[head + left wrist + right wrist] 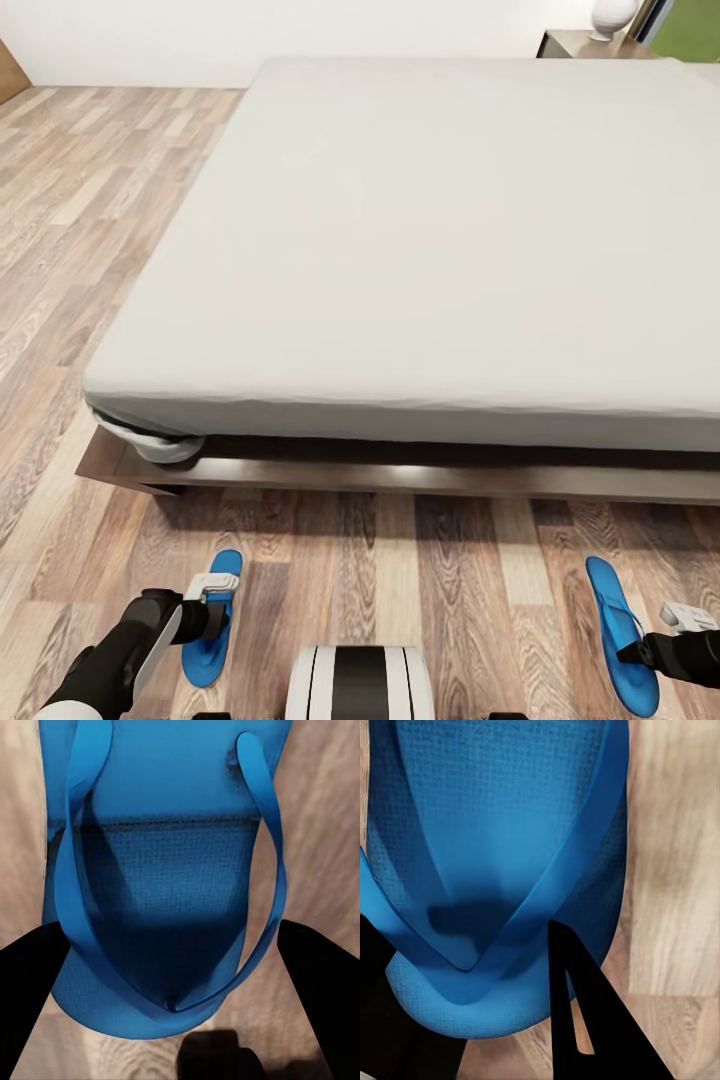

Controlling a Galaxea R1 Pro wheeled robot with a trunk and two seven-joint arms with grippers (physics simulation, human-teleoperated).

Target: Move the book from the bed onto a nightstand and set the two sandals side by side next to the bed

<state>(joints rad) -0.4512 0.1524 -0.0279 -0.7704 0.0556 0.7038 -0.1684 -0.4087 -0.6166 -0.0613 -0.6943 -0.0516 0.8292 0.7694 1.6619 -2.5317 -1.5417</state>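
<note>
1. Your left hand [218, 590] hangs spread over the left sandal [212, 640], gripping nothing.
2. Your right hand [685, 620] straddles the right sandal [618, 632]; its grip is unclear.
3. The sandals lie well apart on the floor [420, 580]: bring them together.
4. The bed [420, 250] beyond shows no book.

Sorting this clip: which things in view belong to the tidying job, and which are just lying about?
Job:
- left sandal, under the left tool
- right sandal, under the right tool
- bed
- nightstand, far corner

Just there:
- lamp base on the nightstand
- wood floor
</note>
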